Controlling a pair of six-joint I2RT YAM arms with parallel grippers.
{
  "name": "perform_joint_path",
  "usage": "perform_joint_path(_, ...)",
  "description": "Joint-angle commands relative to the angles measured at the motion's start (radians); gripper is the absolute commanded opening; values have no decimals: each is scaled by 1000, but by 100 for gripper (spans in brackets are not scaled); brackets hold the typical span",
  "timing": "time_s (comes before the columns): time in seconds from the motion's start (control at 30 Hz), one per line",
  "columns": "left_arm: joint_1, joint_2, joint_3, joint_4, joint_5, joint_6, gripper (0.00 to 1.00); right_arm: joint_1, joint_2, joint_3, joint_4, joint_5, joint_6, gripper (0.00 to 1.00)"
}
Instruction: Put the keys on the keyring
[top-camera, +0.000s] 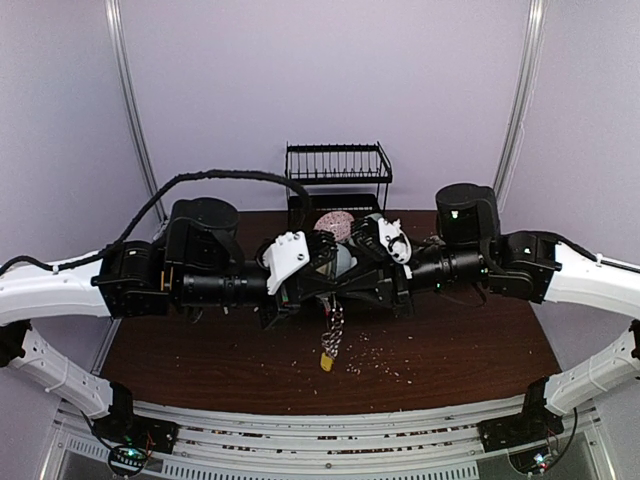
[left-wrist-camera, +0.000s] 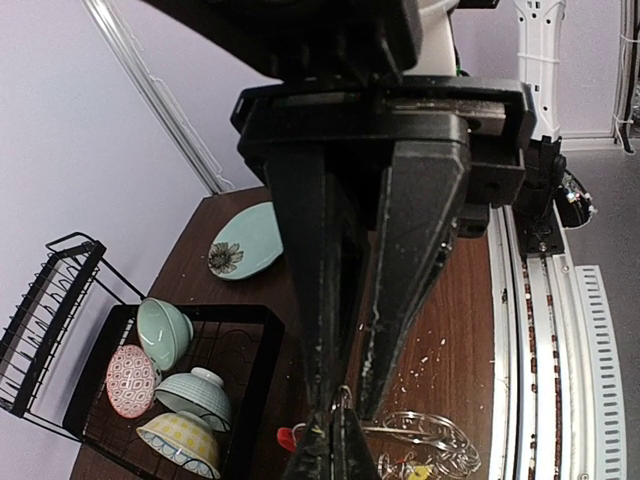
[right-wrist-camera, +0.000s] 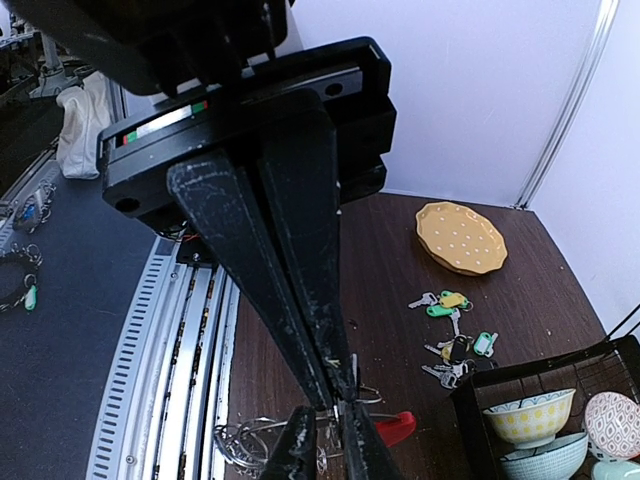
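Both grippers meet tip to tip above the middle of the brown table. My left gripper (top-camera: 328, 292) (left-wrist-camera: 338, 405) is shut on the thin wire of the keyring (left-wrist-camera: 430, 432), and a small loop shows at its fingertips. My right gripper (top-camera: 346, 293) (right-wrist-camera: 337, 399) has its fingers pressed together on the same wire, next to the red sleeve (right-wrist-camera: 398, 428). Split rings and a yellow-tagged key (top-camera: 327, 361) hang below the grip. Loose keys (right-wrist-camera: 455, 340) with green, yellow and teal tags lie on the table to the left.
A yellow dotted plate (right-wrist-camera: 462, 237) lies beyond the loose keys. A teal flowered plate (left-wrist-camera: 245, 240) sits at the right. A black wire rack (top-camera: 338, 175) at the back has a tray (left-wrist-camera: 250, 315) holding several bowls. Pale crumbs dot the wood. Metal rails (top-camera: 330, 420) line the near edge.
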Motion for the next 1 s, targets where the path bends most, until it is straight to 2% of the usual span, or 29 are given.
perform_joint_path(0.0,3,2,27,41,27,11,0,-5,-4,30,-6,-6,-3,12)
perform_joint_path(0.17,3,3,24,42,34,15,0,-5,1,32,-2,-14,-1,0)
perform_joint_path(0.33,4,-21,4,82,68,9,0,-5,2,27,7,-10,10,0)
perform_joint_path(0.43,4,-45,-30,140,70,-16,0,-7,-15,-6,90,-25,57,0)
perform_joint_path(0.53,4,-78,-75,196,49,-37,22,-14,-43,-76,248,-46,145,0)
perform_joint_path(0.57,5,-91,-94,217,43,-43,26,-16,-52,-99,300,-50,174,0)
perform_joint_path(0.63,7,-122,-145,268,27,-44,28,-17,-65,-144,406,-58,247,0)
perform_joint_path(0.7,12,-152,-202,321,18,-44,34,-18,-71,-179,502,-82,301,0)
perform_joint_path(0.8,17,-172,-250,362,20,-34,42,-17,-64,-194,566,-114,349,0)
perform_joint_path(0.97,24,-143,-246,358,-97,-22,41,-18,-59,-205,618,-142,381,0)
